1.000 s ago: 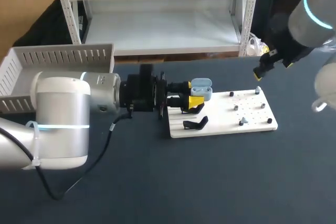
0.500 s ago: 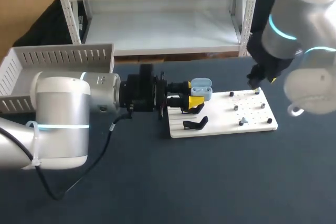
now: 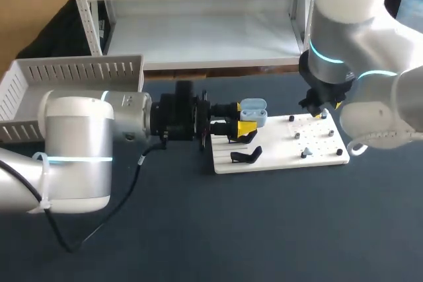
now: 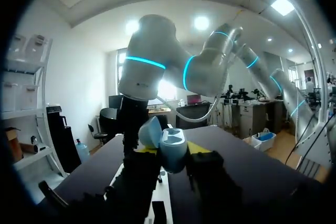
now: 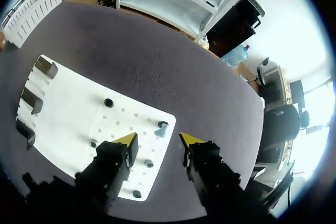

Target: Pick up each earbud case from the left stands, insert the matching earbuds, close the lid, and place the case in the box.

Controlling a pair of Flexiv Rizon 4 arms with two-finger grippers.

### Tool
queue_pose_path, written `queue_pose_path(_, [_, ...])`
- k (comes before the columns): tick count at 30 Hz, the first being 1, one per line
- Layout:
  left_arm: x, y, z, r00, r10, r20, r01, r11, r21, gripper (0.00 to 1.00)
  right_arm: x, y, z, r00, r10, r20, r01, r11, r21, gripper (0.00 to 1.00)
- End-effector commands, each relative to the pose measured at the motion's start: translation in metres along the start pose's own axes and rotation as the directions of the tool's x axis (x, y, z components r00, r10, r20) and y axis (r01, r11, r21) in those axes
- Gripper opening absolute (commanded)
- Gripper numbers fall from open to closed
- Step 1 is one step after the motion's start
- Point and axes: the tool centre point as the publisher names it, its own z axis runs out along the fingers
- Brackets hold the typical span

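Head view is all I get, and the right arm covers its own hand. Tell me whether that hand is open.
Observer: The right wrist view shows the right hand open, fingers apart and holding nothing.
Operator: Say what is below it.
Observer: A pale blue earbud stands on the white board, just ahead of the tips.
Operator: Now check the grip on the case.
Observer: The left wrist view shows a yellow tip against each side of the case, so the left hand looks shut on it.
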Motion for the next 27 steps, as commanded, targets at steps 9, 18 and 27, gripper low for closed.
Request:
queue_pose_path(9, [0.000, -0.002, 0.001, 1.000, 0.002, 0.001, -0.002, 1.000, -0.008, 0.00, -0.002, -0.002, 0.019, 0.999, 0.040, -0.022, -0.039, 0.998, 0.038, 0.46])
queue_pose_path(18, [0.000, -0.002, 0.001, 1.000, 0.002, 0.001, -0.002, 1.000, -0.008, 0.00, -0.004, -0.006, 0.024, 0.997, 0.075, -0.027, -0.074, 0.996, 0.038, 0.37])
queue_pose_path(27, [0.000, -0.002, 0.001, 1.000, 0.002, 0.001, -0.002, 1.000, -0.008, 0.00, -0.002, -0.006, 0.028, 0.996, 0.085, -0.031, -0.084, 0.996, 0.032, 0.35])
